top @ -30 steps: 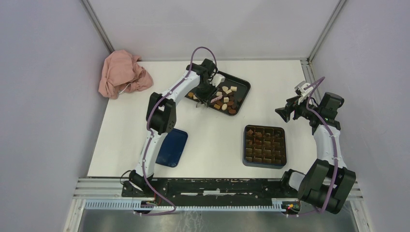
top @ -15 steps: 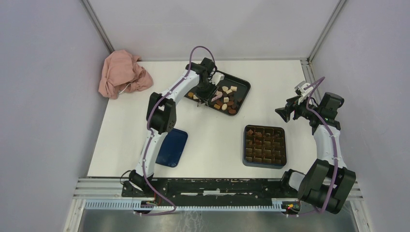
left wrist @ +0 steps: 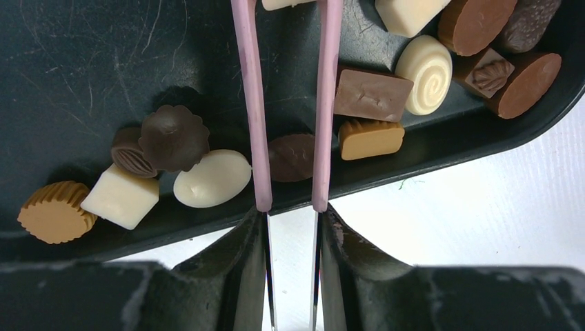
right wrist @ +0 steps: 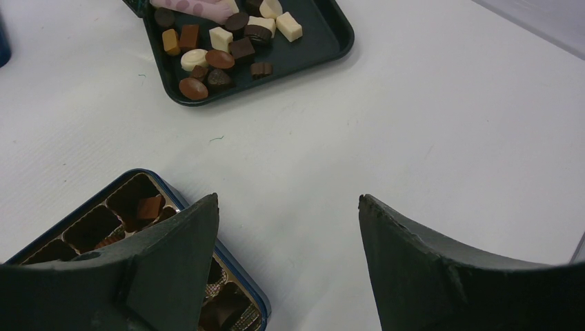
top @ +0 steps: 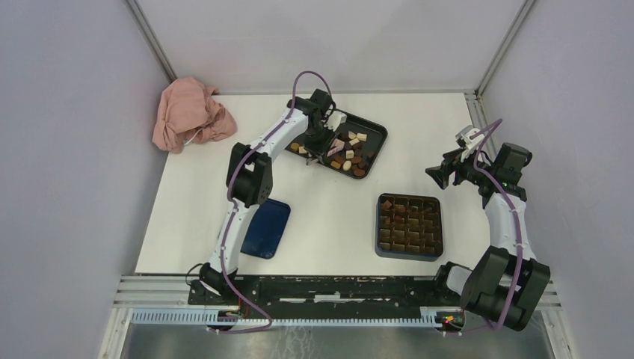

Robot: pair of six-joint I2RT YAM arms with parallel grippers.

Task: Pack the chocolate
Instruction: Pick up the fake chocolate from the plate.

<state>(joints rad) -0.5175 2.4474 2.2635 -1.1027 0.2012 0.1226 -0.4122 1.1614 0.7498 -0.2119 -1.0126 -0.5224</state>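
Note:
Several chocolate pieces (top: 350, 155), dark brown, tan and cream-white, lie in a black tray (top: 376, 129). My left gripper (top: 315, 149) is shut on pink tongs (top: 336, 145) over the tray's near-left part. In the left wrist view the gripper (left wrist: 291, 221) holds the tongs (left wrist: 254, 103), whose two arms straddle a dark oval chocolate (left wrist: 291, 157) at the tray's (left wrist: 83, 62) edge; the tips are out of frame. My right gripper (top: 439, 174) is open and empty above the table, beyond the far right corner of the dark blue box (top: 409, 226). In the right wrist view the gripper (right wrist: 288, 200) hangs beside the box (right wrist: 103, 221).
A crumpled pink cloth (top: 191, 114) lies at the far left corner. A dark blue lid (top: 267, 228) lies near the left arm. The box holds several chocolates in its brown grid. The table's right edge runs close to my right arm.
The tongs in my left gripper have shifted slightly farther into the tray. The right arm has not moved.

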